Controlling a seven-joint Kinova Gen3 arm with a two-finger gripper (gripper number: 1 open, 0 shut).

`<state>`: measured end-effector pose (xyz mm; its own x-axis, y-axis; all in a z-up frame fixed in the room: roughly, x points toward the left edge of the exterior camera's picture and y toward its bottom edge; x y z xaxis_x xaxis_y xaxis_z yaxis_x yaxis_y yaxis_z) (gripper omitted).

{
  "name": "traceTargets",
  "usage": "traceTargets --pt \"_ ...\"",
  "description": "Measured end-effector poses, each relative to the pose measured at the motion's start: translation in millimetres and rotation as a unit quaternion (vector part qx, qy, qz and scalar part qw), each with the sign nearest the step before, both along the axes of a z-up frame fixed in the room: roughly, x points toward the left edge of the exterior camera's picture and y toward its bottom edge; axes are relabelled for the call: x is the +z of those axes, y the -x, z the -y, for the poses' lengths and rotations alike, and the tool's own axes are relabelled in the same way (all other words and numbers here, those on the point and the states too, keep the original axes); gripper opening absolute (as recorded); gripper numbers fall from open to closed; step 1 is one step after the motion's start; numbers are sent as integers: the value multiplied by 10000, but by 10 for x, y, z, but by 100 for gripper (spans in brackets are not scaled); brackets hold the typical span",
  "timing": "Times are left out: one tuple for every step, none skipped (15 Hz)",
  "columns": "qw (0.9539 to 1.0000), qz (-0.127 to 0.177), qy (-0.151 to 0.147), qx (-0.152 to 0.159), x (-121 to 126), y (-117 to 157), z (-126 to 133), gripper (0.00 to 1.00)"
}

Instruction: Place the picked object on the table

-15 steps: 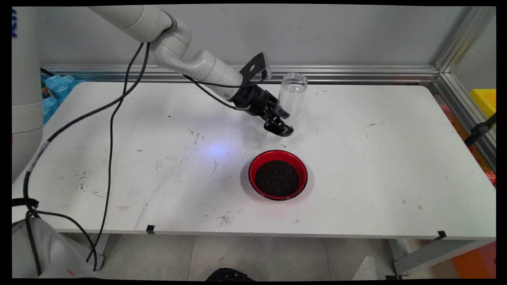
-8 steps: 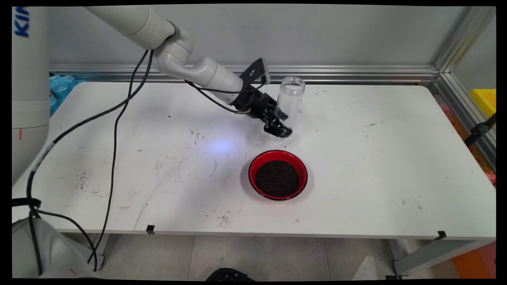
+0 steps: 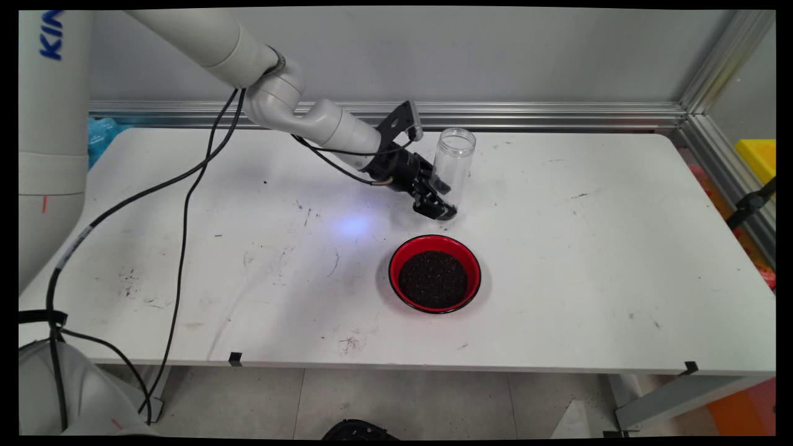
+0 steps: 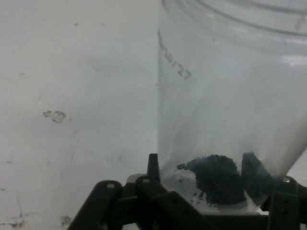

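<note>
My gripper point(image 3: 441, 209) is shut on the lower part of a clear plastic jar point(image 3: 454, 162), which stands nearly upright with its open mouth up, at the back middle of the white table point(image 3: 588, 248). In the hand view the jar point(image 4: 230, 96) fills the right side, and a small heap of dark granules point(image 4: 213, 179) lies at its bottom between my fingers point(image 4: 152, 165). A red bowl point(image 3: 435, 273) filled with the same dark granules sits on the table just in front of the gripper, apart from it.
Black cables point(image 3: 186, 186) hang from the arm across the table's left side. An aluminium rail point(image 3: 557, 114) runs along the back edge. A yellow box point(image 3: 759, 155) lies beyond the right edge and blue packets point(image 3: 102, 130) beyond the back left corner.
The gripper and the jar in it have sunk a little toward the table. The bowl has not moved.
</note>
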<state>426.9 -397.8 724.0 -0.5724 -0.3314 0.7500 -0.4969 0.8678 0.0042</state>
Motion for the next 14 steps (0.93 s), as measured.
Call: traceTargets --pt "10000 -4 -3 -8 -26 0 6 0" --pt "10000 -5 -6 -18 -46 1 10 0" --pt "10000 -6 -10 -30 -69 1 14 0" --pt "10000 -5 -15 -44 -91 2 17 0" --pt "10000 -1 -17 -63 -108 3 19 0" --pt "10000 3 -20 -79 -127 3 21 0" --pt "10000 7 -21 -96 -143 5 24 0" --pt "9999 12 -20 -111 -156 7 28 0" --pt "9999 17 -18 -123 -169 8 33 0" --pt "9999 18 -17 -130 -175 10 35 0" --pt "9999 22 -15 -136 -185 10 39 0" --pt "9999 25 -13 -143 -194 10 44 100" --pt "9999 26 -10 -152 -204 12 51 100" --pt "9999 27 -10 -158 -211 13 55 100"
